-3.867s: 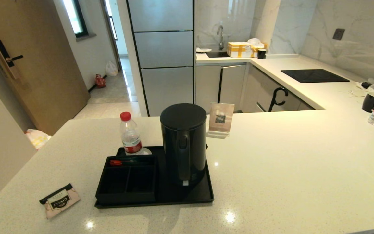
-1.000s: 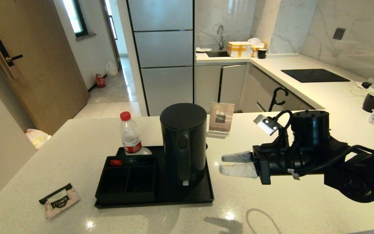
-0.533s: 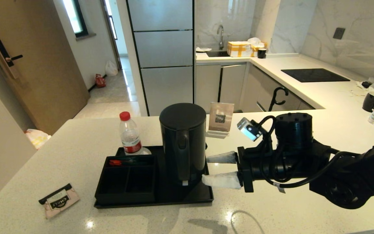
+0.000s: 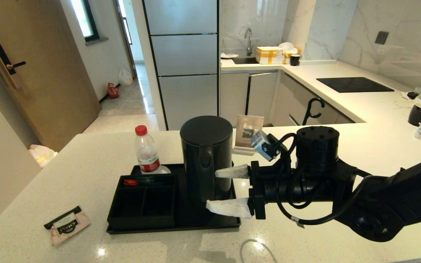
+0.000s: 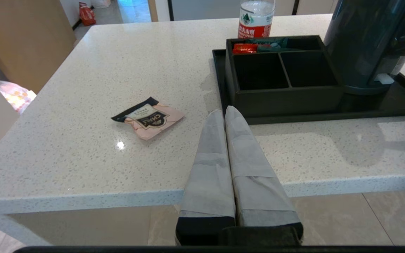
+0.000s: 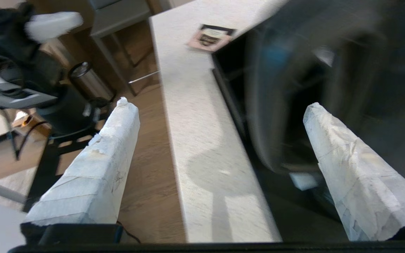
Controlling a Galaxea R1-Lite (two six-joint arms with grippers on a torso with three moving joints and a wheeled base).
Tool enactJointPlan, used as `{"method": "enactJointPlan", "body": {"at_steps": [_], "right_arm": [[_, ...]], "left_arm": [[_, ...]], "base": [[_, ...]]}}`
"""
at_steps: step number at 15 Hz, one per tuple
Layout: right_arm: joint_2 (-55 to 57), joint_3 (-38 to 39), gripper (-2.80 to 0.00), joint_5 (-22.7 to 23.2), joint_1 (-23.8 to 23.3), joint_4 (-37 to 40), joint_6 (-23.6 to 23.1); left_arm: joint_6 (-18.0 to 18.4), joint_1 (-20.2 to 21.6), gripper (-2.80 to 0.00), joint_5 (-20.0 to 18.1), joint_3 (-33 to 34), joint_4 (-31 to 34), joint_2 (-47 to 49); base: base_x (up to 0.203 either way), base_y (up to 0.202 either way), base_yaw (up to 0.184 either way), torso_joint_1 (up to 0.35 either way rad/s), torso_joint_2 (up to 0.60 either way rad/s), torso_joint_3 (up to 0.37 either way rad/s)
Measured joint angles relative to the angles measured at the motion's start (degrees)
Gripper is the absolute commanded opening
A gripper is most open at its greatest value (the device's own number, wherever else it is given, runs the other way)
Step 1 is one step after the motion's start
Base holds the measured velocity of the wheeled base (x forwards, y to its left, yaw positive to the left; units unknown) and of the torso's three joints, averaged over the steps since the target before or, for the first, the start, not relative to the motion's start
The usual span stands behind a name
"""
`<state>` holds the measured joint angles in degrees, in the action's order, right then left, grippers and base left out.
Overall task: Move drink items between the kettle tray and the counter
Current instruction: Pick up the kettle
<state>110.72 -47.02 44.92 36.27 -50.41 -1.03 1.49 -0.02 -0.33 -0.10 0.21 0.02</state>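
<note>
Black tray (image 4: 228, 222) lying near the front edge of the pale speckled bench (image 4: 323, 153). On the tray, a divided black box (image 4: 143, 204): two front compartments empty, the rear one holding red and green packets (image 5: 255, 45), contents too small to read. Behind the box, a clear water bottle (image 4: 146, 153) with red cap, its foot hidden by the box. Beside the box on the tray's right half, the tall black kettle (image 4: 205, 153), upright, handle facing forward; base beneath it mostly hidden.

Right gripper (image 4: 228, 190) reaching in sideways from the right, fingers (image 4: 228, 207) spread wide, one either side of the kettle's lower handle area; contact not clear. In the right wrist view, kettle blurred and filling only the right part of the gap, nothing pinched.

Pink tea sachet (image 4: 67, 225) flat on the bench, well left of the tray, near the front edge; bare bench all round it.

Left gripper (image 5: 225, 112) seen only from the wrist cameras, held low off the bench's front edge, fingers pressed together on nothing, pointing toward the tray's front left corner.

Small card stand (image 4: 249, 133) behind the kettle, partly covered by the right arm. Wide open bench to the right of the tray.
</note>
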Motion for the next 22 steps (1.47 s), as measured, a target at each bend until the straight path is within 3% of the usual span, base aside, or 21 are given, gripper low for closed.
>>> {"method": "enactJointPlan", "body": {"at_steps": [8, 22], "right_arm": [[3.5, -1.7, 0.0, 0.2, 1.9, -4.7, -0.4], [7.8, -5.0, 0.0, 0.0, 4.4, -3.7, -0.4]], "left_arm": [[0.0, -0.1, -2.8, 0.0, 0.0, 0.1, 0.0], [0.0, -0.1, -2.8, 0.0, 0.0, 0.1, 0.0]], "base": [[0.0, 0.0, 0.0, 0.0, 0.0, 0.0], [0.0, 0.0, 0.0, 0.0, 0.0, 0.0]]}}
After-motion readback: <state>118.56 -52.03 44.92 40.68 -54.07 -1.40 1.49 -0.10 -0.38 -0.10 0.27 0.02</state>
